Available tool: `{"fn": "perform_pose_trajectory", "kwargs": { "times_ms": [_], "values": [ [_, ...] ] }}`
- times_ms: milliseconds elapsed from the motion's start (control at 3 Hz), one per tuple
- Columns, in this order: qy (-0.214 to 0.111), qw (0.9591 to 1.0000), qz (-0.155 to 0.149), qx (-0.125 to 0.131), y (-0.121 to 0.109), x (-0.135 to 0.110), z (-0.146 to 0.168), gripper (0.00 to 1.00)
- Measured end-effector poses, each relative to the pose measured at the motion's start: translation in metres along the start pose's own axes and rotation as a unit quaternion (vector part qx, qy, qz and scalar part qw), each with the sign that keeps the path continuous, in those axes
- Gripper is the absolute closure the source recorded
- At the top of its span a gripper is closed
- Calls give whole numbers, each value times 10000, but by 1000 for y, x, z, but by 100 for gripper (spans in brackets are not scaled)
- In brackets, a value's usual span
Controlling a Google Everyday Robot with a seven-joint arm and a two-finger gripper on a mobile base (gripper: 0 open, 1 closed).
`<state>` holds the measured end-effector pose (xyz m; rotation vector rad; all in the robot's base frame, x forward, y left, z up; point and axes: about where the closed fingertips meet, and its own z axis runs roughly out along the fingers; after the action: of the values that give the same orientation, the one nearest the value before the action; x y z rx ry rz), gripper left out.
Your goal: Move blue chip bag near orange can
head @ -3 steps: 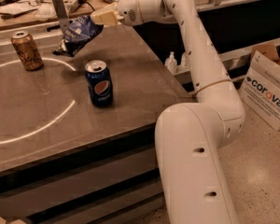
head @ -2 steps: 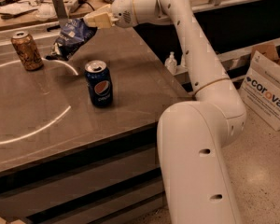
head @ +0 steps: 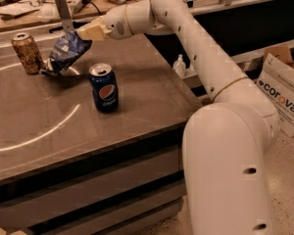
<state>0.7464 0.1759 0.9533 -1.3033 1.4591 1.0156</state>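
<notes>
The blue chip bag (head: 66, 52) is crumpled dark blue foil with white markings. It hangs from my gripper (head: 86, 33), which is shut on its top right corner. The bag's lower end touches or nearly touches the table just right of the orange can (head: 27, 53). The orange can is brownish-gold with a silver top and stands upright at the table's far left. My white arm reaches in from the right, across the table's back.
A dark blue Pepsi can (head: 104, 87) stands upright in front of the bag. The grey table (head: 63, 131) has a white curved line on it. A cluttered workbench (head: 34, 4) lies behind. A small bottle (head: 180, 65) and a cardboard box (head: 284, 94) are at the right.
My gripper has carried the chip bag left and down, so the bag now hangs close beside the orange can. The cans have not moved.
</notes>
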Motion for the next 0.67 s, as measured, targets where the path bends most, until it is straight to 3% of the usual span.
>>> {"fn": "perform_pose_trajectory", "kwargs": {
  "times_ms": [333, 667],
  "values": [
    [74, 9999, 103, 94, 8, 10, 12, 66],
    [88, 9998, 129, 159, 11, 16, 20, 43]
  ]
}}
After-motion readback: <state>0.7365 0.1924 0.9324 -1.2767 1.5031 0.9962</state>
